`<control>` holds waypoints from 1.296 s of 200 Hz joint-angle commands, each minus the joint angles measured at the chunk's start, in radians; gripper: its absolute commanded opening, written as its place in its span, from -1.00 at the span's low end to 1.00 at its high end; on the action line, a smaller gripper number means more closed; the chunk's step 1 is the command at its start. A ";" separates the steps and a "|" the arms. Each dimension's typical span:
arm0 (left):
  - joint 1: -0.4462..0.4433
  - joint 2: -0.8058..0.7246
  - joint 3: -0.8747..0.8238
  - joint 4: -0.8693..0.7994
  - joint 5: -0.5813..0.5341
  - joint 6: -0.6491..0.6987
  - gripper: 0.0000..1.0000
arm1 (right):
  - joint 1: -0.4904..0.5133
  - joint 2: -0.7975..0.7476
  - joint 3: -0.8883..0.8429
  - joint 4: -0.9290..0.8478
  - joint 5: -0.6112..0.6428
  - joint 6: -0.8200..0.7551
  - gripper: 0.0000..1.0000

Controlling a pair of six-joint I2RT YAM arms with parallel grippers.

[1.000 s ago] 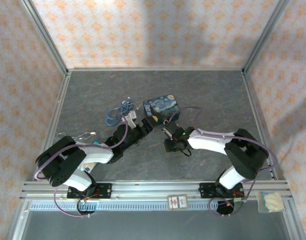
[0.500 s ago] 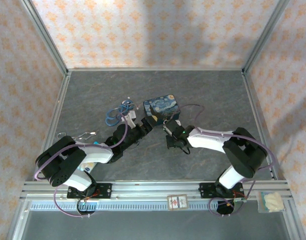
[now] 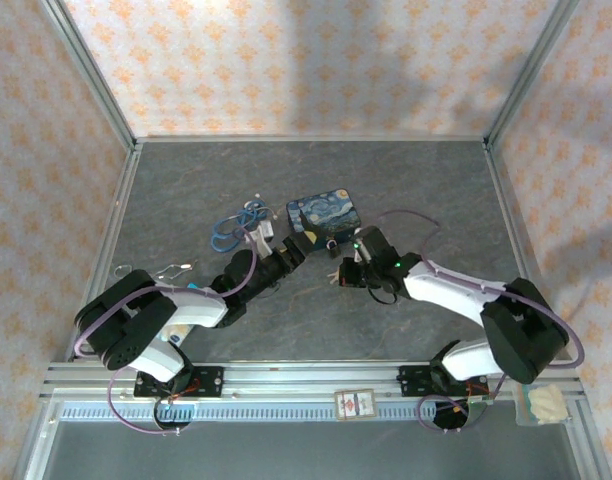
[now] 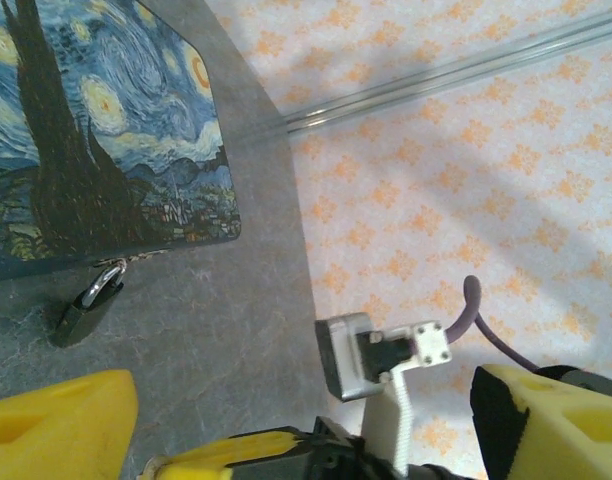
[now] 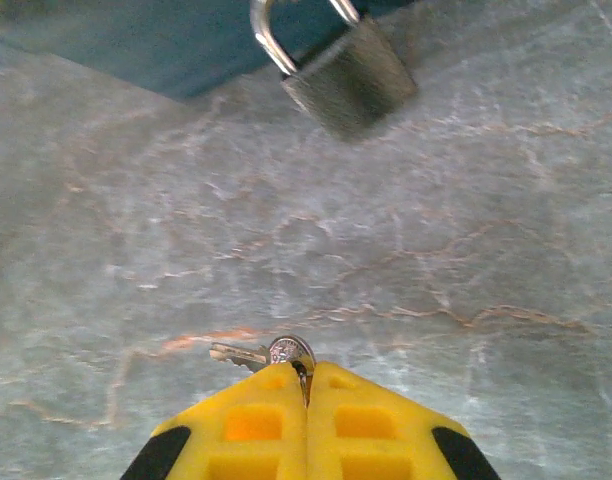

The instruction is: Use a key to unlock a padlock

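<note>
The small silvery key (image 5: 276,352) is being pinched by the closed right gripper (image 5: 304,385), just near of the dark-bodied padlock (image 5: 348,75), which is lying against the tin (image 5: 136,45). The left gripper (image 4: 306,425) is being held open.

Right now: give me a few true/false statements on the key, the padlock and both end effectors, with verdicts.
1. The right end effector is shut on the key. True.
2. The key is already in the padlock. False: the padlock lies apart from the key, further ahead on the table.
3. The left end effector is gripping the padlock. False: it is open and holds nothing; the padlock lies on the table ahead of it.
4. The padlock lies at the edge of the painted tin, its shackle end toward the tin. True.
</note>
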 commanded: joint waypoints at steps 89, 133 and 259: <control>-0.045 0.088 0.007 0.136 0.051 -0.054 0.22 | -0.020 -0.149 -0.009 0.195 -0.069 0.057 -1.00; -0.052 0.103 0.024 0.151 0.060 -0.056 -0.12 | -0.020 -0.153 -0.018 0.221 -0.083 0.054 -1.00; -0.052 0.093 0.076 0.037 0.026 0.040 -0.76 | -0.020 -0.149 -0.016 0.197 -0.115 0.039 -1.00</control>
